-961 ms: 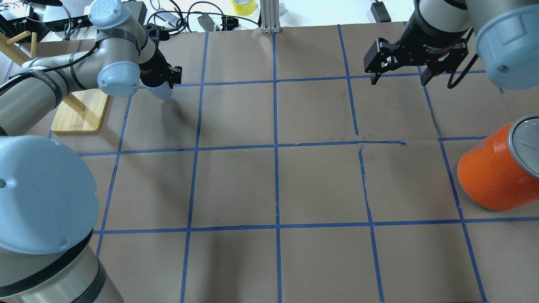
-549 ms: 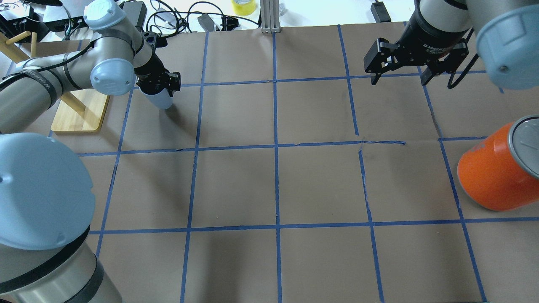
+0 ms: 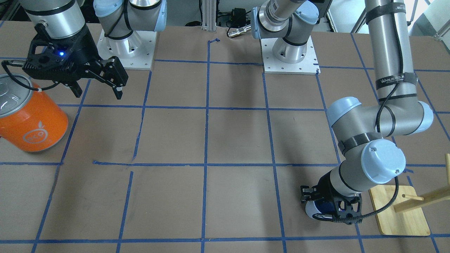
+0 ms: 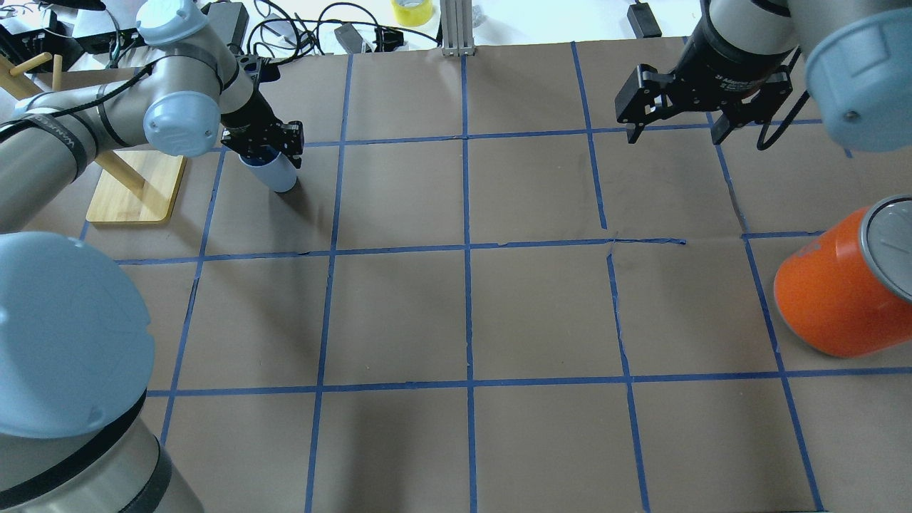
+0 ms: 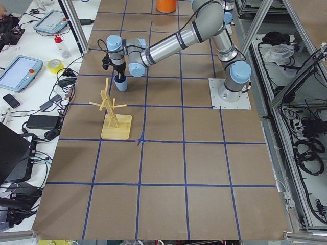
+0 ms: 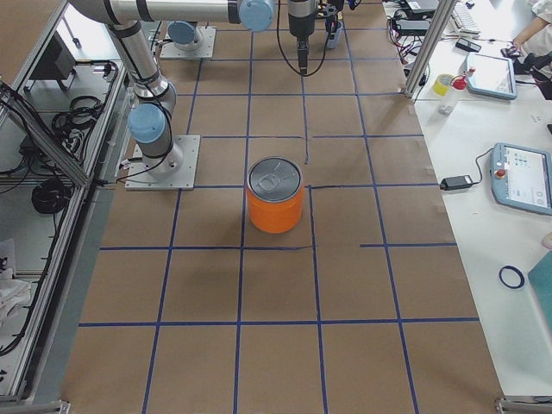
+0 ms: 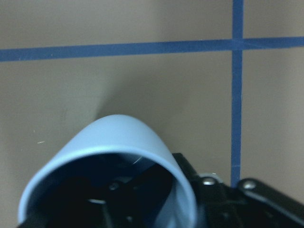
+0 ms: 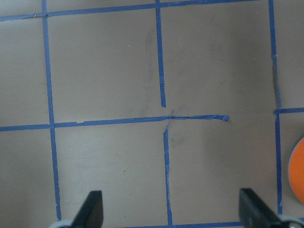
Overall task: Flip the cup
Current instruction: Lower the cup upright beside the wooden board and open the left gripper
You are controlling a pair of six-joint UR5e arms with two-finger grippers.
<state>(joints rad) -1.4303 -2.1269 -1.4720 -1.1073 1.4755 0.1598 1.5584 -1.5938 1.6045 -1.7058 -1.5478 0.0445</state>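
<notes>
We see a table [image 4: 541, 313] covered in brown paper and marked into squares by blue tape [image 4: 467, 313]. Cables and a roll of yellow tape [image 4: 412, 11] lie past its far edge. A wooden peg rack [image 4: 135, 192] stands at the robot's left and an orange can [image 4: 830, 303] at its right.

Compared with 1 second ago, the left arm has carried the cup [image 4: 280, 178] toward the robot, from tilted to nearly upright. The right gripper [image 4: 673, 135] and the can have not moved.

The left gripper [image 4: 265, 151] is opening around the cup's wall at the rim. The right gripper's 2 fingers are spread wide with nothing between them. The cup is small, smooth and pale blue, mouth up, just beside the rack. We cannot tell whether its base touches the paper.
</notes>
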